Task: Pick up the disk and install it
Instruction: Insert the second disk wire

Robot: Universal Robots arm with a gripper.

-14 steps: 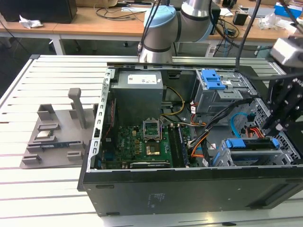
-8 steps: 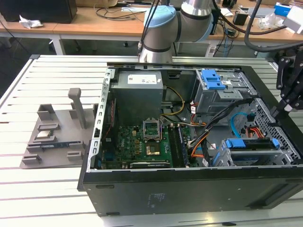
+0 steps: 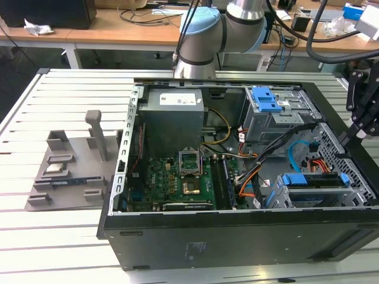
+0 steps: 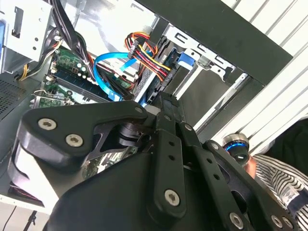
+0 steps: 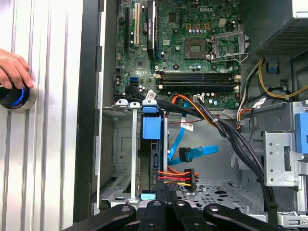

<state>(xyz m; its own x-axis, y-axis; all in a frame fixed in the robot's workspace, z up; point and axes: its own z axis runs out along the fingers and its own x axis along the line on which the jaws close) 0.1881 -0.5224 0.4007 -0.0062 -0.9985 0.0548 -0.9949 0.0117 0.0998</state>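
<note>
The disk [image 5: 153, 154] already stands on edge in the bay of the computer case [image 3: 237, 236]. My pincer [image 5: 161, 204] hovers just above it, apparently holding nothing; it's shut. I judge seating nearly finished.

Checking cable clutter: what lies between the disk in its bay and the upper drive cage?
In the first wrist view, between the disk and the drive cage: a blue data cable, a black cable bundle, and the red-yellow-black power connector.

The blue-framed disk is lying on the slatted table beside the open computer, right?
No. The disk stands slotted in a metal drive bay inside the open computer case, not on the slatted table; the first wrist view shows it.
</note>
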